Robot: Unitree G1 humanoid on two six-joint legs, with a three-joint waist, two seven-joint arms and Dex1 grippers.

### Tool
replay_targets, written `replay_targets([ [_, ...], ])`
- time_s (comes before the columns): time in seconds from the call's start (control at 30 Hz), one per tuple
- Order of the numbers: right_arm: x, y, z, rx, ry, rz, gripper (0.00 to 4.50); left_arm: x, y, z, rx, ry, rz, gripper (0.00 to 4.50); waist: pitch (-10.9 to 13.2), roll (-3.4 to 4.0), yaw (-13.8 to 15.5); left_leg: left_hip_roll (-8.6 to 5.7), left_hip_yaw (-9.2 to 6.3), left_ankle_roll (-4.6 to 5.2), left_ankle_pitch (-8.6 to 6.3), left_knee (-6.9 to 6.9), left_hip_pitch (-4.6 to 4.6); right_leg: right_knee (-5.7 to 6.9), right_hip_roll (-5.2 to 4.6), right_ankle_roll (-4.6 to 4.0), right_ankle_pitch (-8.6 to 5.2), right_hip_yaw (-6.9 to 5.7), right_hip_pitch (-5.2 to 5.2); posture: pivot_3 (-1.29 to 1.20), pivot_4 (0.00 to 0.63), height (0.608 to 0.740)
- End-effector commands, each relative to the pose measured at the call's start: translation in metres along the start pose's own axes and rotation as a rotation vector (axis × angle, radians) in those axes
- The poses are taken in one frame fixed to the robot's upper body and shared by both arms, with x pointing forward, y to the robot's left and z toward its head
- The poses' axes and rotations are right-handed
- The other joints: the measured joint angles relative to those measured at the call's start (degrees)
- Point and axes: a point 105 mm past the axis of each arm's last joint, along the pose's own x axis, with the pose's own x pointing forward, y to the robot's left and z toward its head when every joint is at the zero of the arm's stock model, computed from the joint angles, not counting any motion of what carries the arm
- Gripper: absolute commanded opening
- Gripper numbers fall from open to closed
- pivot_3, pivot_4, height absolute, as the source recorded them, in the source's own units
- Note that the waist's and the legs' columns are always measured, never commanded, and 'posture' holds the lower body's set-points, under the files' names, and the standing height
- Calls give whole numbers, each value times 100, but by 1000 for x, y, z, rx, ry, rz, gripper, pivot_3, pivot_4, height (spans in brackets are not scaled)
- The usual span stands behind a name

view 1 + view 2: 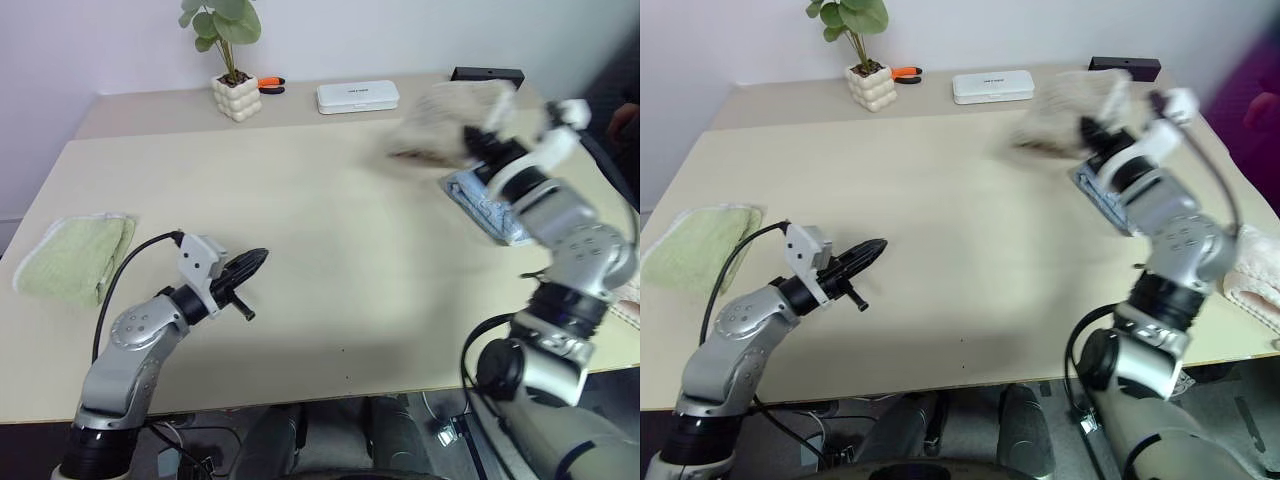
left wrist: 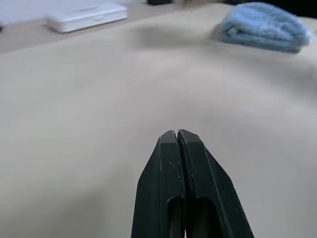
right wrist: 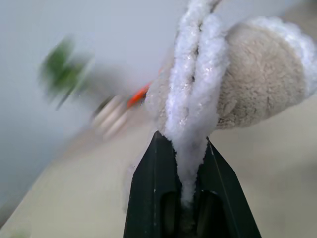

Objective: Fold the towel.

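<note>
On the far left of the pale wooden table (image 1: 330, 250) lay one folded light green terry towel (image 1: 72, 255). Next to it the left gripper (image 1: 258, 259) hovered low with its two black fingers pressed together, holding nothing. Further right, at the back edge, stood one potted plant (image 1: 232, 60) and one flat white box (image 1: 357, 96). On the right, the right gripper (image 3: 190, 148) was clenched on the white edging of the beige terry towel (image 1: 450, 125), lifted in the air above one folded light blue towel (image 1: 490, 210).

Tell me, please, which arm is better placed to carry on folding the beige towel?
The right: its gripper is already clamped on the towel edge, lifted off the table.
</note>
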Motion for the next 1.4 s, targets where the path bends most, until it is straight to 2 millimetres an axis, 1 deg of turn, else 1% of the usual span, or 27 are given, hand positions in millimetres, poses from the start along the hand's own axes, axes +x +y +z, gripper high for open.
replay_targets([
  [0.03,-12,-46,11,70,-41,-187,37,8,-5,6,31,-26,-32,0,0,-1,-14,3,4,0,0,0,1,0,2,0,0,3,0,0,150,740],
  [0.1,-23,-71,3,93,-14,-294,37,10,-4,6,30,-28,-35,0,-1,1,-26,6,11,0,0,0,2,0,4,0,0,11,-1,0,150,740],
  [0.13,-27,-79,1,102,-5,-327,37,10,-4,6,30,-28,-35,0,-2,2,-27,9,14,1,0,0,3,-1,7,0,0,16,-1,0,150,740],
  [0.17,-35,-93,-7,125,16,-386,37,11,-4,5,28,-26,-38,0,-1,7,-26,10,16,1,0,0,3,-1,8,0,0,19,-2,0,150,740],
  [0.23,-50,-111,-24,136,84,-467,37,11,-5,3,24,-19,-43,0,-3,11,-10,10,21,2,0,1,3,0,8,0,0,25,-3,0,150,740],
  [0.27,-54,-115,-28,143,95,-486,37,11,-6,2,22,-16,-47,0,-3,11,-8,10,21,3,-1,2,3,0,8,0,0,25,-3,0,150,740],
  [0.33,-57,-117,-29,158,93,-489,37,12,-8,0,21,-11,-52,0,-3,13,-8,9,23,6,-3,4,2,0,8,0,1,27,-2,0,150,740],
  [0.43,-59,-118,-26,149,72,-488,1007,13,-9,-2,19,-4,-56,0,-4,14,-16,10,27,7,-3,7,5,0,10,3,3,31,0,0,150,740],
  [0.47,-60,-118,-22,139,54,-485,1480,13,-10,-3,20,-1,-58,0,-4,14,-13,10,27,7,-3,7,5,0,11,3,3,30,0,0,150,740],
  [0.53,-62,-115,-7,114,-21,-474,2504,14,-10,-4,16,0,-59,0,-3,16,-11,10,27,8,-4,7,5,0,11,3,3,31,0,0,150,740],
  [0.6,-66,-108,15,38,-110,-459,3486,15,-9,-4,12,-2,-59,0,-2,18,-3,10,27,9,-4,7,4,-1,11,3,4,31,0,0,150,740],
  [0.63,-68,-107,22,10,-135,-454,4056,17,-10,-3,11,-4,-60,0,-3,20,1,10,27,9,-4,7,4,-2,11,4,4,31,0,0,150,740],
  [0.67,-71,-103,29,-38,-160,-452,4453,17,-8,-4,12,-8,-51,0,-3,20,5,9,27,9,-4,7,4,-2,11,4,4,31,0,0,150,740],
  [0.73,-75,-102,35,-96,-178,-456,4453,19,-5,-5,17,-10,-29,0,-3,20,6,9,27,9,-4,8,4,-3,11,5,5,31,1,0,150,740],
  [0.77,-78,-100,40,-164,-188,-471,4453,21,5,-9,47,10,25,0,-3,20,11,9,27,9,-4,9,4,-3,11,5,5,30,1,0,150,740],
  [0.8,-83,-99,47,-242,-197,-496,4453,22,21,-13,81,17,116,0,-3,20,18,9,26,9,-4,9,4,-3,12,5,5,30,2,0,150,740],
  [0.83,-86,-98,52,-308,-206,-507,4453,22,33,-12,91,9,182,0,-3,20,23,9,25,8,-4,10,5,-3,12,6,5,30,3,0,150,740],
  [0.9,-87,-96,56,-365,-214,-511,4453,23,43,-11,91,-9,239,0,-4,20,5,9,26,8,-4,12,5,-1,13,7,6,30,3,0,150,740],
  [0.97,-74,-75,54,-498,-177,-385,4453,20,55,-4,91,-43,295,0,-3,21,-17,9,29,8,-4,12,6,-2,13,8,6,32,2,0,150,740],
  [1.0,-68,-63,47,-569,-139,-305,4453,17,61,-2,97,-50,321,0,-3,21,-30,9,33,8,-4,10,6,-2,13,8,6,35,1,0,150,740],
  [1.03,-61,-48,36,-657,-84,-206,4453,14,67,0,105,-54,346,0,-3,21,-39,11,35,8,-3,11,6,-2,14,8,6,37,-1,0,150,740],
  [1.07,-58,-39,27,-708,-47,-145,4453,11,70,0,111,-54,359,0,-3,21,-43,13,35,8,-4,10,6,-2,17,8,6,36,-1,0,150,740],
  [1.1,-54,-21,2,-818,41,-2,4453,6,72,0,113,-51,357,0,-3,21,-39,16,35,8,-4,10,8,-2,20,8,6,36,-1,0,150,740],
  [1.13,-53,-11,-15,-885,105,98,4453,4,72,1,114,-49,352,0,-3,21,-32,17,35,8,-4,10,8,-2,21,8,6,37,-1,0,150,740],
  [1.2,-54,4,-47,-890,199,258,4453,-4,69,-2,114,-21,313,0,-3,17,-28,17,34,8,-4,9,8,-4,22,9,6,36,1,0,150,740],
  [1.23,-55,5,-55,-885,222,291,4453,-6,68,-5,121,-5,301,0,-3,17,-18,17,33,8,-4,11,8,-4,21,9,6,35,3,0,150,740],
  [1.4,-53,6,-80,-905,309,389,4453,-17,64,-10,131,22,291,0,-1,14,109,9,31,9,-5,23,4,-10,15,17,12,36,8,0,150,740],
])
